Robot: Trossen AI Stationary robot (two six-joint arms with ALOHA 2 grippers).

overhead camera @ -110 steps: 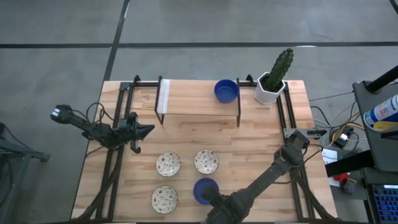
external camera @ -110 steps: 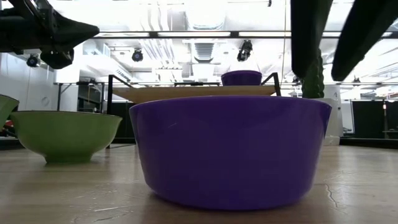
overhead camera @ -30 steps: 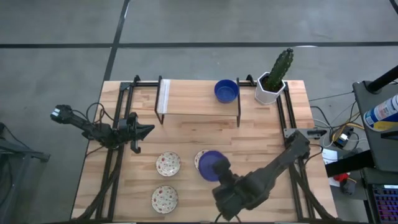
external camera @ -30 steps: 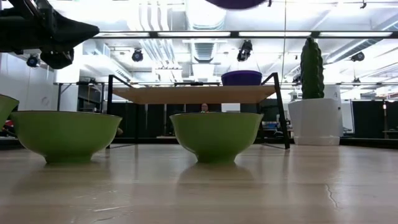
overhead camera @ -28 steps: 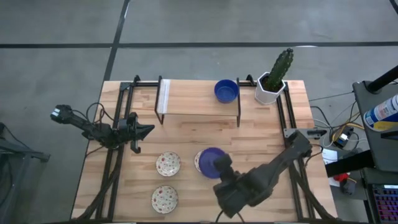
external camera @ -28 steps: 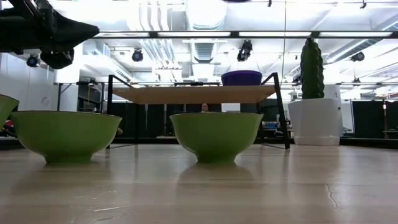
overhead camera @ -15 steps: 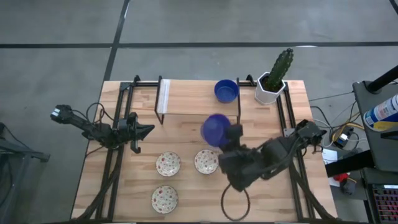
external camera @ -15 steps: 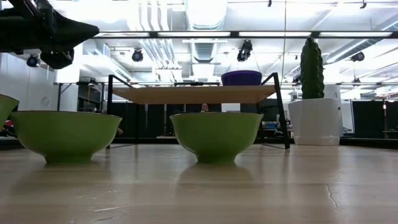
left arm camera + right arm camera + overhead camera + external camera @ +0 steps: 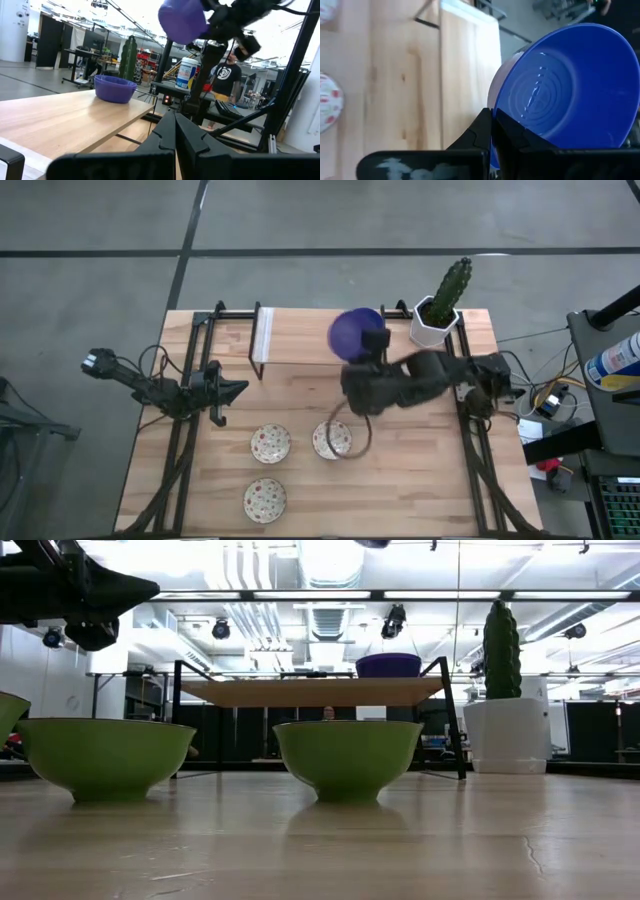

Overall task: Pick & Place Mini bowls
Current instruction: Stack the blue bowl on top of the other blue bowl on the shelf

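My right gripper (image 9: 372,346) is shut on a cobalt blue mini bowl (image 9: 350,333), high above the raised wooden shelf (image 9: 300,340). A second blue bowl (image 9: 115,88) rests on its base on that shelf; in the high view the held bowl covers most of it. Three cream speckled bowls (image 9: 270,443) (image 9: 331,440) (image 9: 265,499) stand on the table's near half. My left gripper (image 9: 238,390) is shut and empty at the table's left side. My right gripper holds the blue bowl by its rim (image 9: 493,107), on the side nearest the wrist, the rim pinched between the two fingers. The bowl is lifted clear, in the air above the shelf, its hollow showing to the high view.
A white hexagonal pot with a cactus (image 9: 437,320) stands at the far right, beside the shelf's right end. Black frame rails run along the table's left (image 9: 190,420) and right (image 9: 465,380) sides. The shelf's left half is bare wood.
My right gripper has carried the blue bowl from the table's near edge toward the table's far edge, to over the shelf's right part. The arm has swung round as it went. The bowl is now in the hold, clear of everything.
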